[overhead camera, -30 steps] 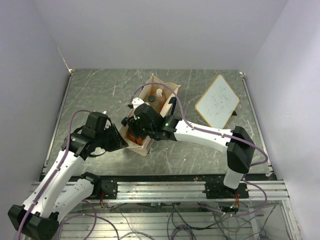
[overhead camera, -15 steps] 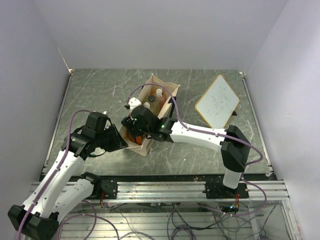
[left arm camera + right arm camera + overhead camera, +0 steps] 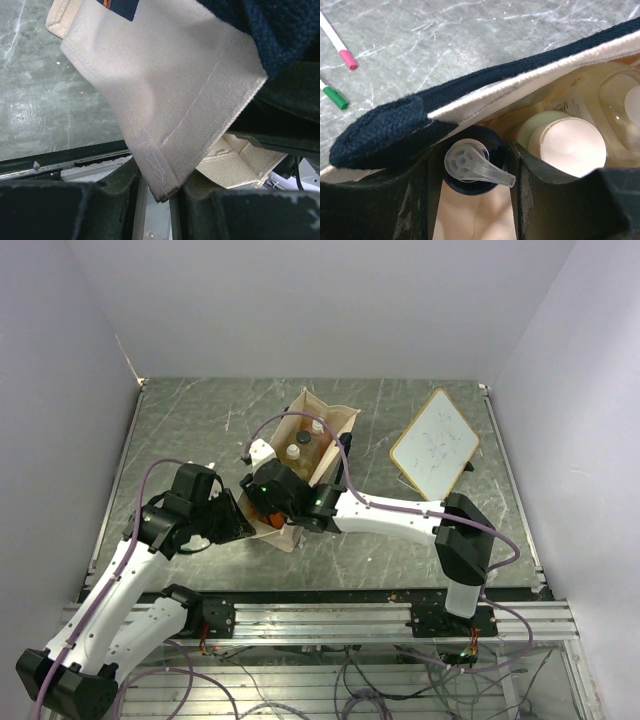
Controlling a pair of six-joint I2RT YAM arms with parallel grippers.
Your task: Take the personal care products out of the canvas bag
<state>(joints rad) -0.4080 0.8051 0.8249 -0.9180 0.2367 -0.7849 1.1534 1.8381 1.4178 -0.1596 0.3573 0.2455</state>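
The beige canvas bag point(image 3: 322, 445) lies open on the table, and its navy strap point(image 3: 395, 125) crosses the right wrist view. My left gripper point(image 3: 157, 200) is shut on the bag's near corner point(image 3: 155, 175). My right gripper point(image 3: 472, 180) is inside the bag's near end. Its open jaws stand close on either side of a dark cap with a clear pump nozzle point(image 3: 470, 162). An orange bottle body point(image 3: 272, 521) shows just below that gripper in the top view. Beside it are a pale wide-lidded bottle point(image 3: 567, 145) and a clear yellowish bottle point(image 3: 620, 105). Further bottle caps point(image 3: 303, 438) show deeper in the bag.
A pink marker pen point(image 3: 340, 47) and a green marker pen point(image 3: 335, 97) lie on the table left of the bag. A wood-framed whiteboard point(image 3: 435, 440) lies at the right. The table's metal rail point(image 3: 330, 615) runs along the near edge.
My right gripper has moved left and further into the bag's near end, over the dark-capped bottle. My left gripper has stayed on the bag's corner.
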